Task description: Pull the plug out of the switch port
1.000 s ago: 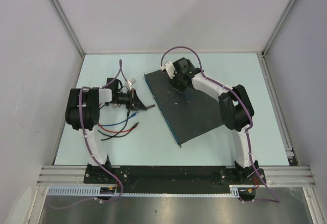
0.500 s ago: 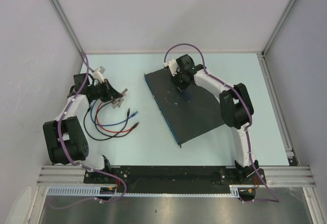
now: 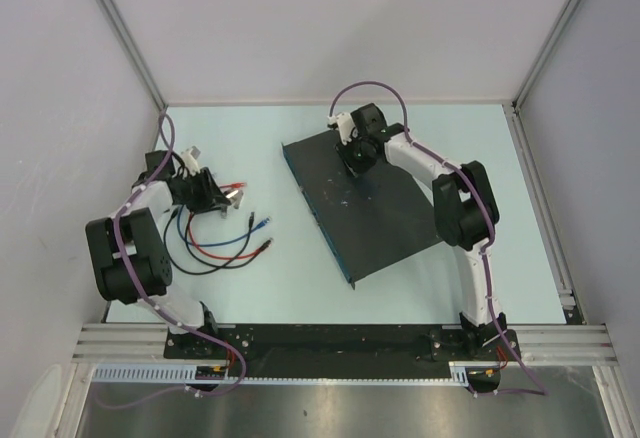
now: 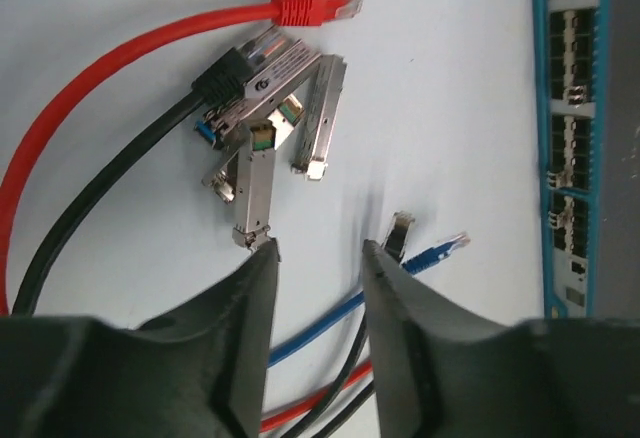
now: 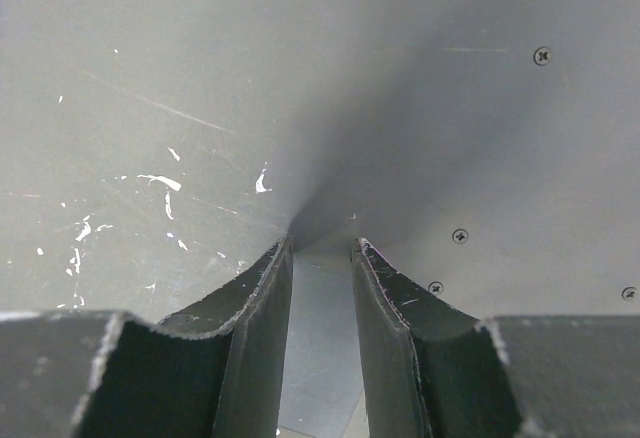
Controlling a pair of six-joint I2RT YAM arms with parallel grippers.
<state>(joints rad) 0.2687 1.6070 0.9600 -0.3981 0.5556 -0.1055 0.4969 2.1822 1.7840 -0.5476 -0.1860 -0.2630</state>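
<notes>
Well, at the far left our left claw [image 4: 318,248] hangs open with nothing between its jaws, just above the pale, smooth counter [image 3: 300,283]. Beyond its tips lies a loose heap of small silver modules [image 4: 262,153], boxy and slick, tangled with a red cable [image 4: 120,68] and a black cable [image 4: 110,173]. A blue plug [image 4: 440,253] lies just beside the right-hand tip. We judge all of these light. The shells are stiff and the cords limp, so the hold belongs on the hard body, never on the cord or its brittle clear clip.

Further right, the switch [image 3: 390,218] lies flat and askew mid-counter, a scuffed black metal box, heavy and rigid. Its bluish row of ports [image 4: 565,108] faces left. We see no plug seated in the stretch that shows.

On its top our right claw [image 5: 320,248] rests, jaws parted and holding nothing.
</notes>
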